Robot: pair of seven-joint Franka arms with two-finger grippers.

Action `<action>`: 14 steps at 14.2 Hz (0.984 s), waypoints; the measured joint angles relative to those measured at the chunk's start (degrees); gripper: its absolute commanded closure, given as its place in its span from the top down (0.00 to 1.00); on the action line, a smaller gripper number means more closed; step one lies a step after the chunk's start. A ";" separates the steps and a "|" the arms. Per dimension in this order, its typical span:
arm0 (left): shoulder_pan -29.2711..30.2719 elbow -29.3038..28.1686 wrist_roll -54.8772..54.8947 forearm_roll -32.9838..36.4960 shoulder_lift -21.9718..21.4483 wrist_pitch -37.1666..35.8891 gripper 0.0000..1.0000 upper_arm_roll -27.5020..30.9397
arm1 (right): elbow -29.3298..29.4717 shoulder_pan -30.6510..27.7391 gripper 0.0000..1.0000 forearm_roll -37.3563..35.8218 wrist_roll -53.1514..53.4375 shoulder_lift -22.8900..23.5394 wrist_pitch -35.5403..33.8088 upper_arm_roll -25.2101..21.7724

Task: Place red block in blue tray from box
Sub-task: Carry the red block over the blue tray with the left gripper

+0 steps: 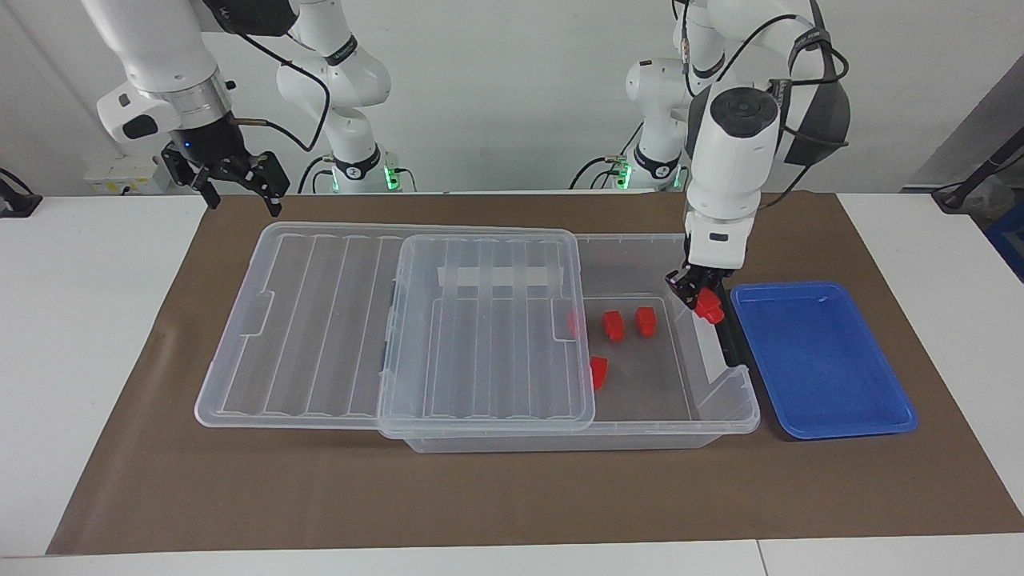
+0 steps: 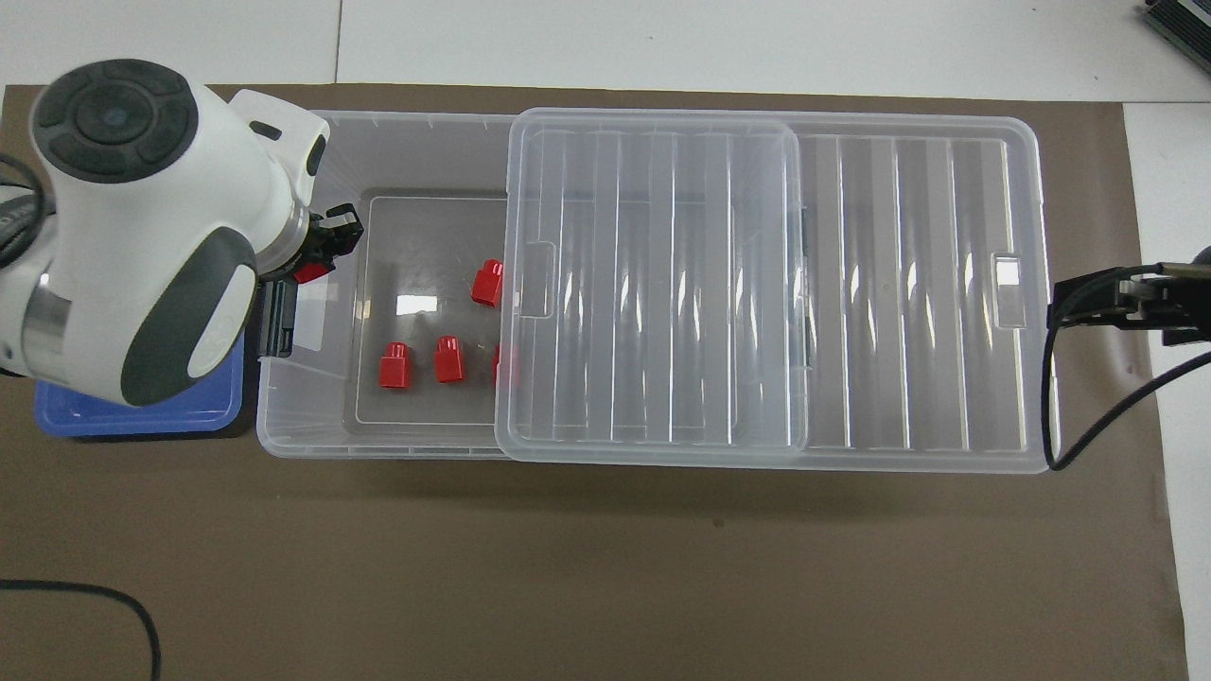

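Note:
My left gripper [image 1: 704, 300] is shut on a red block [image 1: 709, 306] and holds it over the end wall of the clear box [image 1: 720, 400] that is beside the blue tray [image 1: 824, 360]. In the overhead view the left gripper [image 2: 322, 253] and its red block [image 2: 308, 274] show at that same wall of the box [image 2: 312, 416]. The left arm hides most of the blue tray [image 2: 142, 416]. Several more red blocks [image 1: 614, 325] [image 2: 394, 364] lie on the box floor. One red block is partly under the ribbed lid [image 1: 488, 336] [image 2: 662, 284]. My right gripper [image 1: 242, 200] [image 2: 1060, 301] waits, open and raised, off the lid's end.
The lid is slid toward the right arm's end and overhangs the box. A black latch strip [image 1: 730, 346] [image 2: 274, 326] sits on the box wall next to the tray. A brown mat [image 1: 512, 496] covers the white table. A black cable [image 2: 114, 605] hangs from the left arm above the mat.

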 measured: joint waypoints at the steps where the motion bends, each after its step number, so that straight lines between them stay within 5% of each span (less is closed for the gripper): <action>1: 1.27 1.68 3.89 -0.46 -0.08 -2.49 0.19 0.23 | 0.00 0.00 1.00 0.00 -0.10 0.00 0.00 -0.09; 8: 17.29 2.43 39.16 -2.80 -1.21 -4.30 0.18 0.88 | -0.28 0.32 0.99 0.03 -3.13 2.60 3.75 -4.42; 14: 26.69 -10.65 53.99 -3.19 -2.00 14.69 0.17 0.91 | -1.32 0.29 0.84 2.03 -10.23 9.38 13.09 -9.20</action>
